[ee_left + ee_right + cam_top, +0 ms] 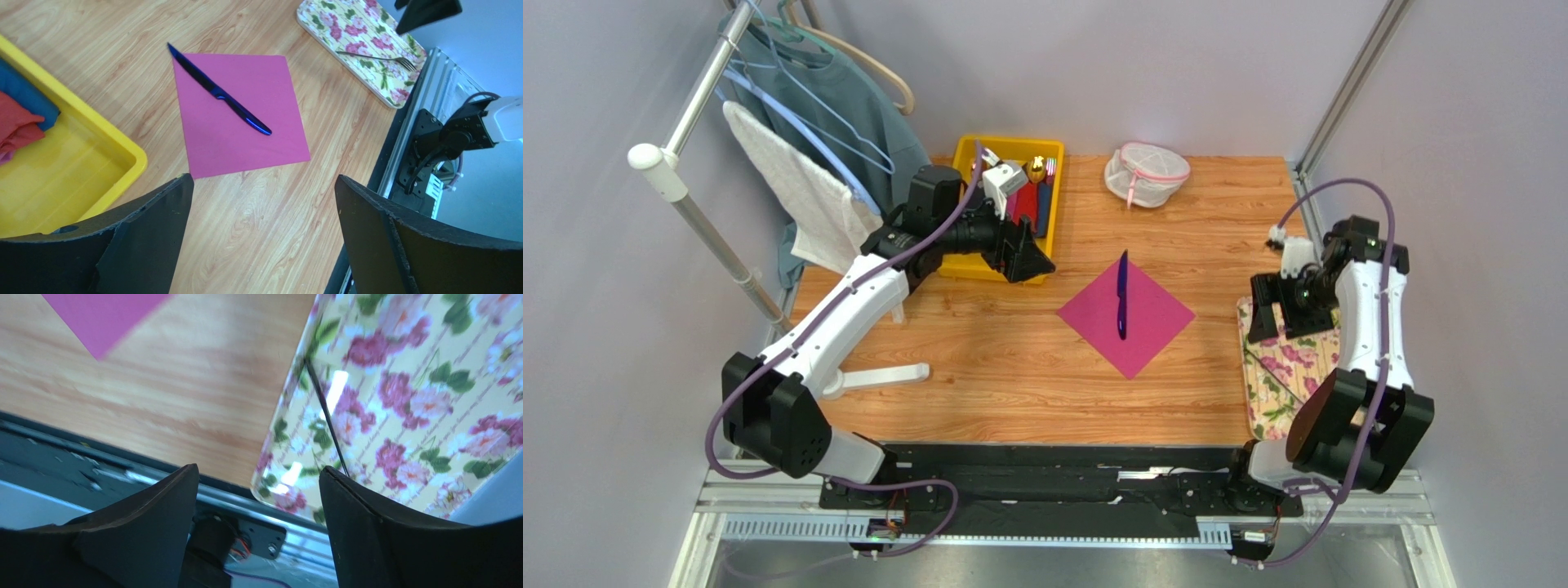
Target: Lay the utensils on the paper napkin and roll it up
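Knife (1122,294) lying diagonally on paper napkin (1143,331), mid table (1014,355). Fork (374,58) lying on floral tray (368,82). Left end effector (263,180) hanging released, empty. Right end effector (259,471) hovering released over fork. Judging: fork fetch under way; next needing descent, pinching thin handle.

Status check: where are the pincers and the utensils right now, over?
Open and empty: left pincer, right pincer. One knife on pink napkin, tip past its corner. The fork on floral tray, by right pincer. Nothing blocking napkin.
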`<control>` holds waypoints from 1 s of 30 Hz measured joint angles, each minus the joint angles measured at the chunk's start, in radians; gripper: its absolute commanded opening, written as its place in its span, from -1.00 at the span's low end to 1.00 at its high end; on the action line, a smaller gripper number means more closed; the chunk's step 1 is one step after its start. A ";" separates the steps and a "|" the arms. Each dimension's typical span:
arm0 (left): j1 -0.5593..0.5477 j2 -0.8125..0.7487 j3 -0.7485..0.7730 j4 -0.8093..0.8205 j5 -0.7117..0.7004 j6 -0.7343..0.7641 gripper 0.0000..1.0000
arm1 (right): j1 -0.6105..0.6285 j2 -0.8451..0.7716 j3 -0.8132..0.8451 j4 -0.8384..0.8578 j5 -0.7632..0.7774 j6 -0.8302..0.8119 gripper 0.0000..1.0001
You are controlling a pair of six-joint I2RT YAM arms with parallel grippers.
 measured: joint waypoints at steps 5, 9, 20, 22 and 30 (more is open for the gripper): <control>0.000 0.008 -0.025 0.055 0.098 0.042 0.59 | -0.012 -0.080 -0.206 -0.033 0.110 -0.203 0.33; 0.000 0.008 -0.076 0.111 0.182 0.084 0.53 | -0.015 -0.087 -0.307 -0.008 0.204 -0.305 0.27; -0.002 -0.015 -0.115 0.143 0.239 0.136 0.40 | -0.159 0.008 -0.371 0.147 0.365 -0.445 0.08; -0.005 -0.015 -0.118 0.148 0.239 0.136 0.40 | -0.172 0.010 -0.386 0.166 0.382 -0.455 -0.04; -0.014 -0.017 -0.121 0.155 0.230 0.135 0.35 | -0.212 0.005 -0.496 0.314 0.456 -0.488 -0.12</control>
